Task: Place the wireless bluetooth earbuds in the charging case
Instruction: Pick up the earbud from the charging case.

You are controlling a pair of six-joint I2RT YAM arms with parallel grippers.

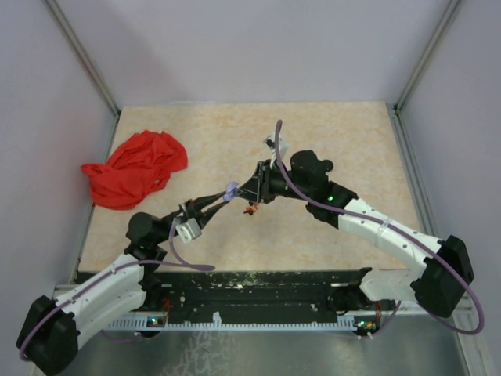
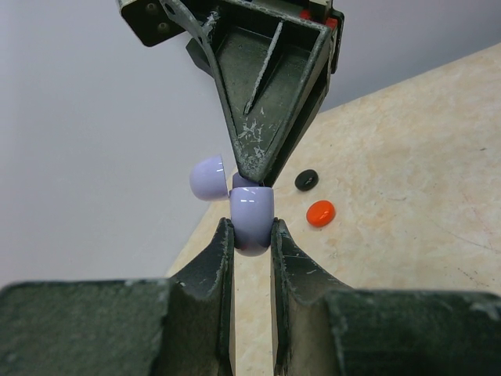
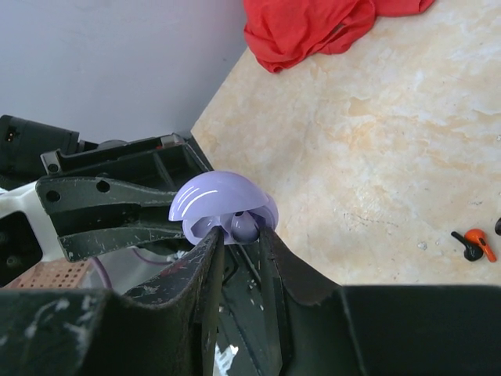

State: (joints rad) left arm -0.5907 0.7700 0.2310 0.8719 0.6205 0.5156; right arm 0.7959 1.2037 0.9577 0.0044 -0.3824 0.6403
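Risk first: the charging case (image 2: pixel 250 213) appears lifted off the table (image 3: pixel 407 141), shared between two tools, with its lid (image 2: pixel 207 178) swung open to one side. The shell is small, glossy and rounded. If either tool pulls or twists off-axis, the case will likely squirt out of the pinch or the hinge will take the strain. Tip-on-tip collision is also possible, since the fingertips are nearly touching.

Second risk: neither tool is free. The earbuds (image 3: pixel 473 244), orange and black, lie on the table well apart from the case. One tool must let go to fetch them, and a careless release could tip the case or drop the lid shut.

Tools: left gripper (image 2: pixel 251 229) has its jaws narrowed and clamped on the case body, both pads against its sides. The right gripper (image 3: pixel 239 235) has its jaws nearly closed and appears to nip a lavender part just under the lid. The exact contact is hard to read.

Pose: left arm (image 1: pixel 102 290) reaches up and right toward the table centre, and right arm (image 1: pixel 383 231) reaches up and left. The wrists meet tip to tip. Red cloth (image 1: pixel 135 171) lies far left, well apart.
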